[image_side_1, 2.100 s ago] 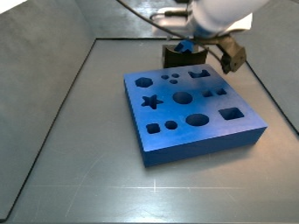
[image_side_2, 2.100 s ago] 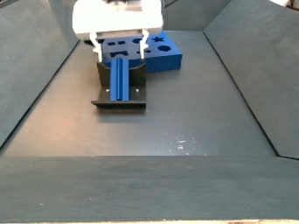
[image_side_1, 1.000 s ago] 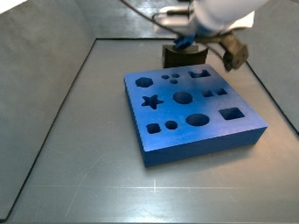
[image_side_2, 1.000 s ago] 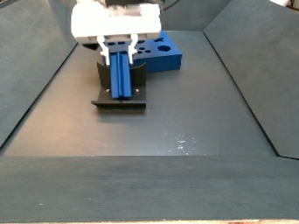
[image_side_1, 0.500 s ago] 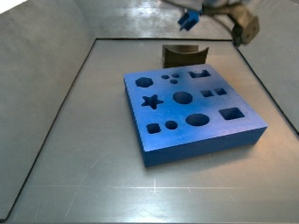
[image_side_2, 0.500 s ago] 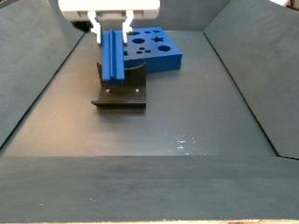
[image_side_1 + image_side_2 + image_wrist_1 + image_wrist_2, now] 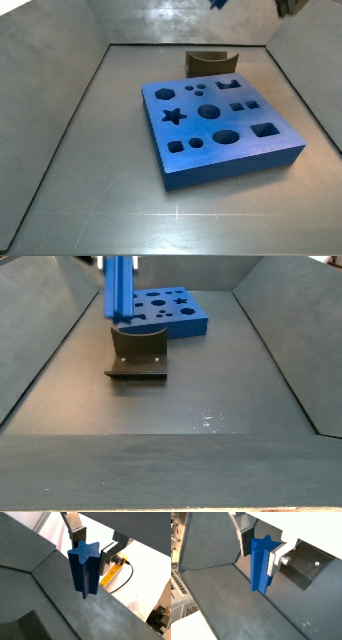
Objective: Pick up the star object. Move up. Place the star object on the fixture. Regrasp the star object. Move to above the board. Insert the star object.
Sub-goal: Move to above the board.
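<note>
I see the two-finger gripper (image 7: 95,543) closed on the small blue star-profile prism (image 7: 85,568), its 2 flat silver fingers (image 7: 240,531) clamping the upper end in both wrist views while the bar hangs below them. In a side view the prism (image 7: 119,291) hangs upright, lifted above the dark brown-olive notched fixture (image 7: 138,355). The large thick blue slab with cut-out holes (image 7: 218,124) lies on the floor just beside the fixture (image 7: 210,63).
</note>
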